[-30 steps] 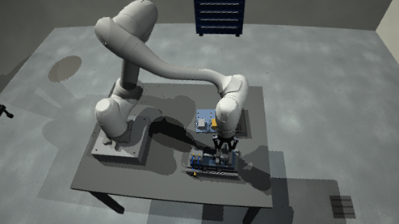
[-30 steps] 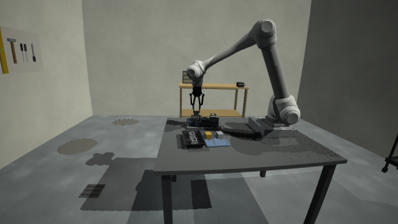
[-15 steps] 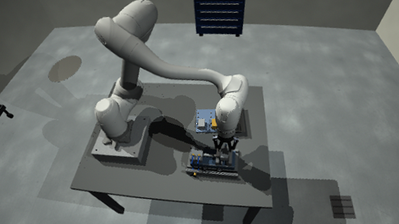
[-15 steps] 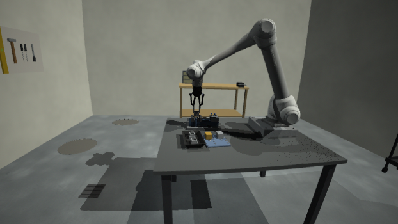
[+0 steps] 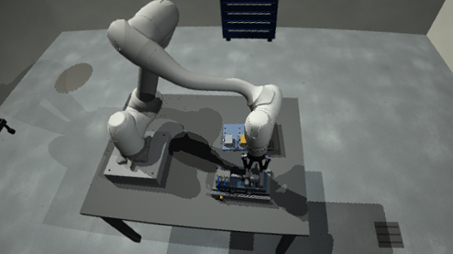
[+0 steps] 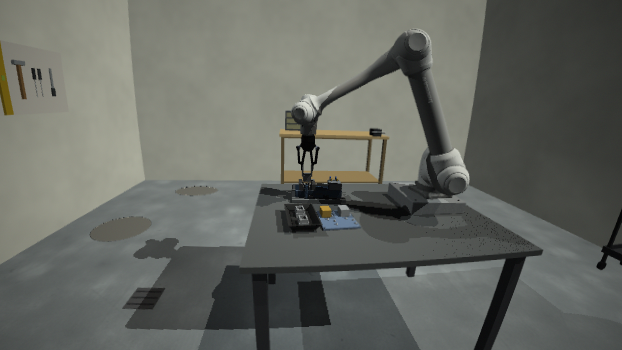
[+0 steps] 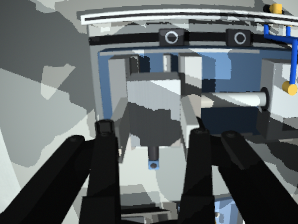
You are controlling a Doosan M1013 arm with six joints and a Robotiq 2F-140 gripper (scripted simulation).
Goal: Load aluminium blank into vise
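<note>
My gripper (image 5: 254,171) hangs straight down over the blue vise (image 5: 243,184), at its end nearer the outfeed tray. It is shut on a grey aluminium blank (image 7: 154,115), held low at the vise's opening. I cannot tell whether the blank rests on the low bars or touches the jaw. The piston rod (image 7: 234,100) shows to the right of the fingers. The blue infeed plate (image 6: 340,220) holds one brass blank (image 6: 325,210) and one aluminium blank (image 6: 343,209), both lying flat. The dark outfeed tray (image 6: 301,216) holds two finished parts side by side.
The vise's hoses (image 7: 282,43) run along its far right end. The arm's base block (image 5: 140,163) stands at the table's left. The wrist hides most of the tray in the top view. A wooden bench (image 6: 332,155) stands behind the table.
</note>
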